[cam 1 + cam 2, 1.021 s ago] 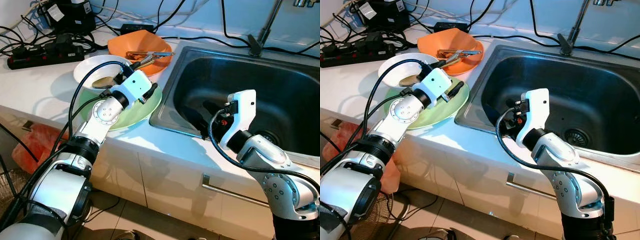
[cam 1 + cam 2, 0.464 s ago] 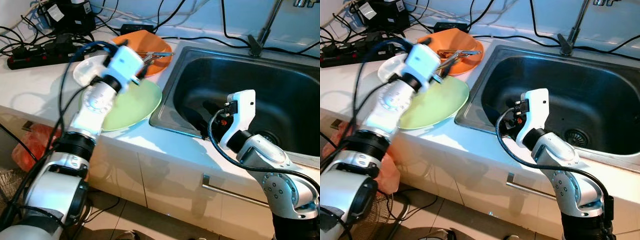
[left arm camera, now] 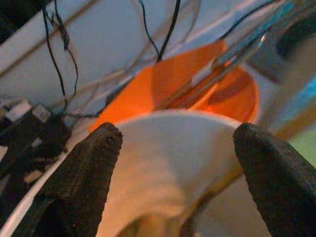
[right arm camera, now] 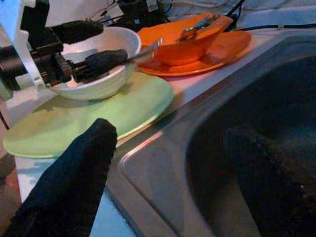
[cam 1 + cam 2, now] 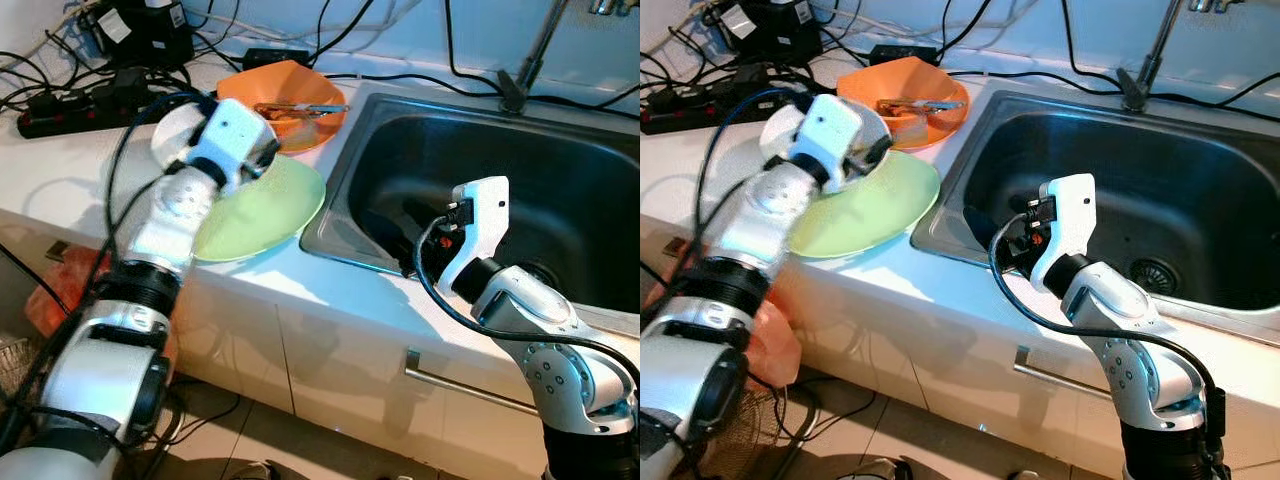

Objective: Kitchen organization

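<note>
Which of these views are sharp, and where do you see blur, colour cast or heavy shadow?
Both eye views are sharp and evenly lit, though the sink basin falls into deep shadow. The left wrist view is soft: the orange dish and white bowl are smeared, the fingers fairly crisp. The right wrist view has a bluish cast on the counter, with its own fingers dark and out of focus.

A round white ceramic bowl (image 4: 101,64) is seated upright on a flat pale-green plate (image 5: 270,205); an orange bowl (image 5: 285,100) containing utensils is positioned just behind.

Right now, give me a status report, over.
Left hand open at white bowl on green plate. Right hand open over sink. Nothing held.
</note>
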### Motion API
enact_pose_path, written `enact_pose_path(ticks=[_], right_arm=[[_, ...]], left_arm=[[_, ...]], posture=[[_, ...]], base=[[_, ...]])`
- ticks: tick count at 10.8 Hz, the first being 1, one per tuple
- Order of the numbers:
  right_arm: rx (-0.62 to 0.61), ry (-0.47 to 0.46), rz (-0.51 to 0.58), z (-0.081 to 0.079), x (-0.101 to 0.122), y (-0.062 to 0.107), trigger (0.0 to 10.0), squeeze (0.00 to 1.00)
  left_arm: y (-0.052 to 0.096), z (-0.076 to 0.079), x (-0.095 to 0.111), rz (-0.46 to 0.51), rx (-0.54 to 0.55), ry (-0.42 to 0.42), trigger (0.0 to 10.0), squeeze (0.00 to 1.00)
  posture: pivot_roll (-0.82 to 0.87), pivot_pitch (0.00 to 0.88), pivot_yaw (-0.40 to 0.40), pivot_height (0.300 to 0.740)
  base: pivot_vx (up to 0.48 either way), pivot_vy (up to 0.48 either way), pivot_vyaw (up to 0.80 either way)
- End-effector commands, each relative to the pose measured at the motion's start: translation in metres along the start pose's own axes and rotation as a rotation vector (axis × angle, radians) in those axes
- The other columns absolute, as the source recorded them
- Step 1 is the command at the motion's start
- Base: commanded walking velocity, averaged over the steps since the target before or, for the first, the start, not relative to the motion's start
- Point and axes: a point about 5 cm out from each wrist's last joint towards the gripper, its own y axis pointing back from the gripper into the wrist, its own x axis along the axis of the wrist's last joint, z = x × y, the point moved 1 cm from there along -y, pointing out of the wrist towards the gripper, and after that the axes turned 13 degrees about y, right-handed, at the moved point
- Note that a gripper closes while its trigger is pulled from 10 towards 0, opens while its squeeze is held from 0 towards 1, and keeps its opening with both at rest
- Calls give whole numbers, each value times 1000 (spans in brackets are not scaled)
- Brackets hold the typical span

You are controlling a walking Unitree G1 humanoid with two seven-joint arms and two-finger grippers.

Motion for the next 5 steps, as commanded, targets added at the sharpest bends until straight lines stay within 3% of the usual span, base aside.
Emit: enact_pose_path(ticks=[1,3,5], right_arm=[[-5,12,6,0,1,0,10000,0],[2,10,4,0,0,-1,10000,0],[7,10,5,-1,0,-3,10000,0]], left_arm=[[0,-8,6,-8,11,6,10000,0],[9,-33,23,38,77,23,10000,0],[11,-42,30,44,104,25,10000,0]], posture=[[27,84,37,740],[44,87,29,740],[45,84,28,740]], base=[[0,0,0],[0,0,0],[0,0,0]])
